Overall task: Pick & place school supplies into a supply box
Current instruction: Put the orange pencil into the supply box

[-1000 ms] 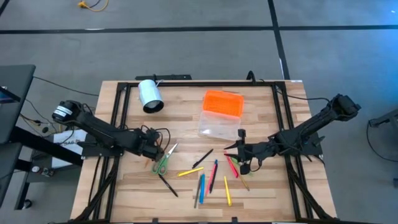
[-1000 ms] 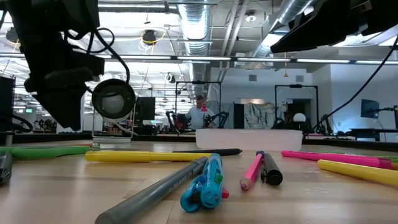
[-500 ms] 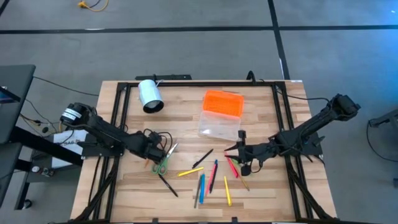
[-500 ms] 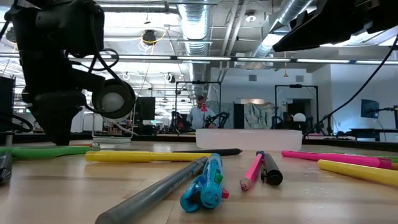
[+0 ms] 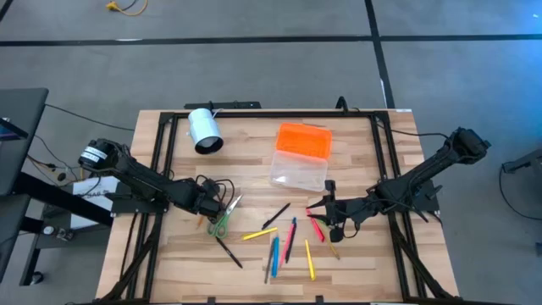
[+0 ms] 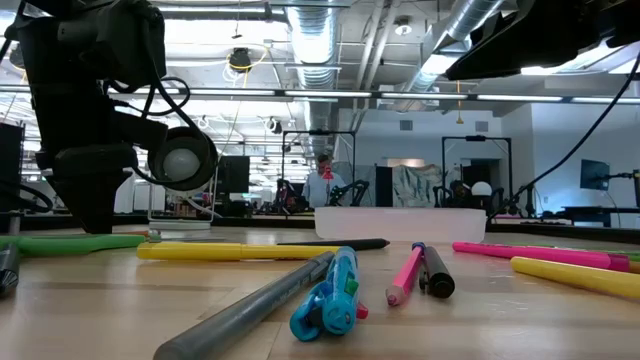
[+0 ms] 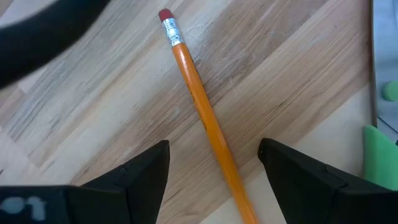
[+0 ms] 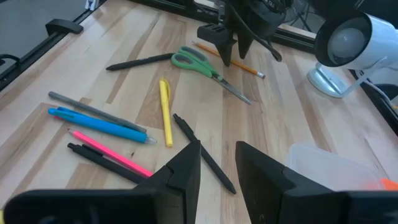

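Note:
My left gripper (image 5: 212, 206) is low over the table's left part, open. Its fingers stand on either side of an orange pencil (image 7: 205, 118) that lies flat, without touching it. Green-handled scissors (image 5: 222, 220) lie just beside it. My right gripper (image 5: 326, 210) hovers open, with a narrow gap, above red and pink pens (image 5: 317, 227), holding nothing. Yellow (image 5: 259, 233), blue (image 5: 274, 254), pink (image 5: 290, 241) and black (image 5: 275, 214) pens lie scattered on the near middle. The supply box's clear body (image 5: 298, 172) rests on the table with its orange lid (image 5: 305, 140) lying open behind it.
A white lamp stands on its base at the far left of the table. Black frame rails (image 5: 165, 144) run along the left, right and far edges. A person (image 6: 322, 185) stands far off in the room behind.
My left gripper has come down toward the table over the orange pencil beside the scissors, then stayed low. Nothing on the table has moved.

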